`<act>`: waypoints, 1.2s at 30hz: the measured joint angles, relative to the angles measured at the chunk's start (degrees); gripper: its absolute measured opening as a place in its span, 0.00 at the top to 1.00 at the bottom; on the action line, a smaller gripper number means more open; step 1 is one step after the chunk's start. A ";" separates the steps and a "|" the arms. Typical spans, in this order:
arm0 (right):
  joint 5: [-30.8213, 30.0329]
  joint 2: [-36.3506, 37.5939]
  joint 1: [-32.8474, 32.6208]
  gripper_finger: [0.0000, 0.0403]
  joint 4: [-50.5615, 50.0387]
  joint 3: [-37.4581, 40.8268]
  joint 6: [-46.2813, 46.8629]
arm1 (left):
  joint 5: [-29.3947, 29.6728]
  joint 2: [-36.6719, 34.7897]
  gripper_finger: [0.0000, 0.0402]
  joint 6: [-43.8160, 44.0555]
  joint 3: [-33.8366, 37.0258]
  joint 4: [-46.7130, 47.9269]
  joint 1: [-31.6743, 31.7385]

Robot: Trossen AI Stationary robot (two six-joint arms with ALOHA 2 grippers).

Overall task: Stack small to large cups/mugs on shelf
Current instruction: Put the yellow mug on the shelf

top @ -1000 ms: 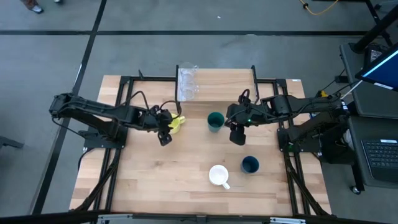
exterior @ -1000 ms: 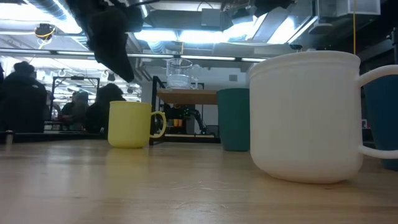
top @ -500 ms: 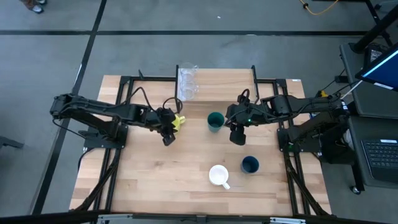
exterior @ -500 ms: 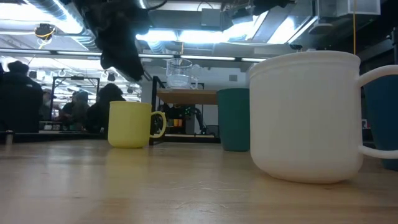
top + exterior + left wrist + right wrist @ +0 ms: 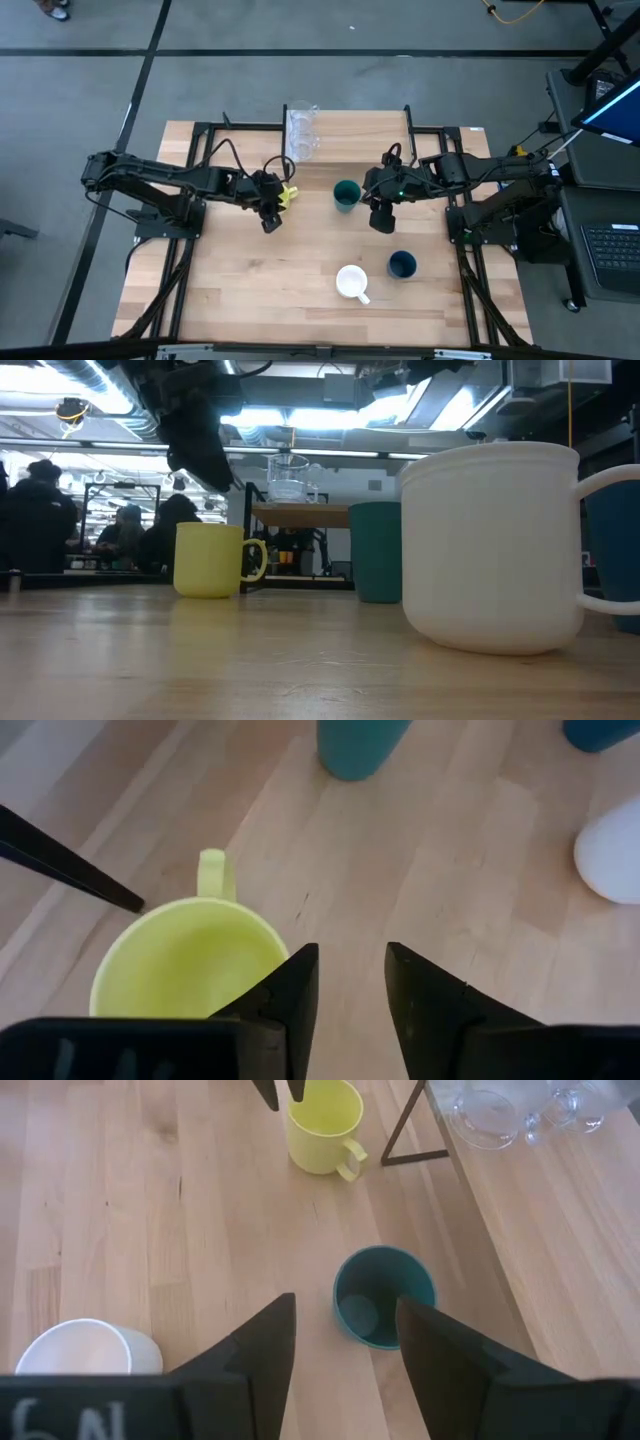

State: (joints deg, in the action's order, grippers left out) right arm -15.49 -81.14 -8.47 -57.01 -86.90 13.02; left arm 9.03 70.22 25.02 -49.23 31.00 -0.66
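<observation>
A yellow mug (image 5: 185, 958) sits under the black left gripper (image 5: 347, 982). Beyond it stand a teal cup (image 5: 346, 195), a white mug (image 5: 351, 282) and a dark blue cup (image 5: 402, 264) on pale wood.

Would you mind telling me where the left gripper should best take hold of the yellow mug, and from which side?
Probably by the rim, from above. The yellow mug stands upright and open-topped, and the left gripper hovers just over it, fingers apart, one near the rim. Pinch the wall away from the handle, one finger inside and one outside; the handle looks too small to grip.
</observation>
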 joint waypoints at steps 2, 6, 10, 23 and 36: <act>0.02 0.00 0.00 0.56 0.00 0.01 0.00 | 0.60 0.00 0.72 0.11 0.00 0.01 -0.28; 0.01 0.00 -0.01 0.56 -0.01 0.01 0.02 | 0.42 0.00 0.69 2.00 0.02 1.15 0.32; 0.02 0.00 -0.02 0.56 -0.02 0.01 0.17 | 0.42 0.00 0.60 5.56 0.01 1.91 1.63; 0.02 -0.02 -0.02 0.56 -0.04 0.01 0.09 | 2.28 0.67 0.53 4.87 -0.02 1.01 2.05; 0.07 0.02 0.00 0.56 -0.15 0.07 0.17 | 2.32 9.78 0.53 4.51 0.00 1.81 1.66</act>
State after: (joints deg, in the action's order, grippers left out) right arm -15.42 -81.12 -8.47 -57.16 -86.83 13.19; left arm 11.35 79.99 29.54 -49.23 32.82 0.99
